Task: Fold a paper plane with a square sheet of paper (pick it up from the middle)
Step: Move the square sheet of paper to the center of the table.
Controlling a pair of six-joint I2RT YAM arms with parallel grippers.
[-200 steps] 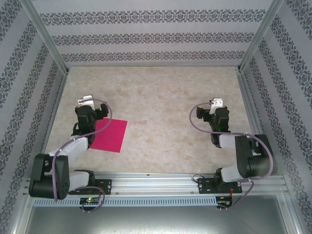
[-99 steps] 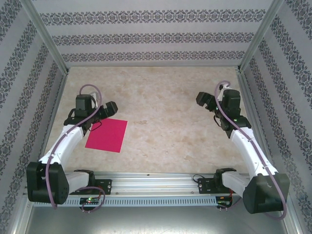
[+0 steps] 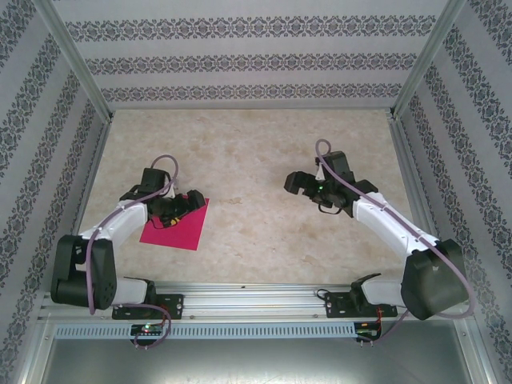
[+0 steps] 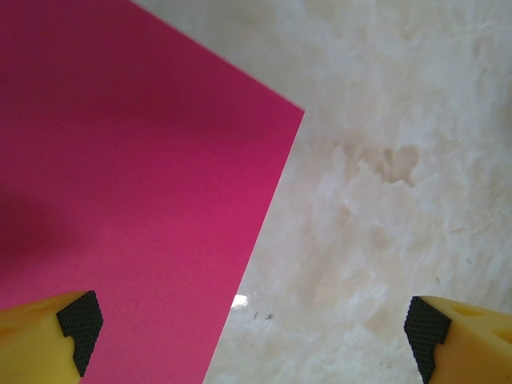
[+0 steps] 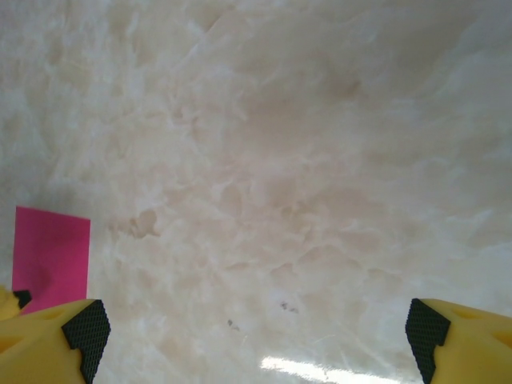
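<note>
The square sheet of paper [image 3: 178, 228] lies flat on the table at the left, magenta-pink and unfolded. My left gripper [image 3: 189, 202] hovers over its far right corner, jaws wide open. In the left wrist view the paper [image 4: 128, 184] fills the left half, one fingertip above it and the other above bare table; the left gripper [image 4: 252, 340] holds nothing. My right gripper [image 3: 294, 182] reaches toward the table's middle, open and empty. The right wrist view catches a corner of the paper [image 5: 52, 248] far to the left, with the right gripper [image 5: 256, 340] over bare table.
The beige marbled tabletop [image 3: 256, 152] is walled by patterned panels on three sides with metal posts at the corners. An aluminium rail [image 3: 256, 296] carrying both arm bases runs along the near edge.
The left gripper swung down and right onto the paper's far right corner. The right arm moved left toward the table's middle. The paper stayed put.
</note>
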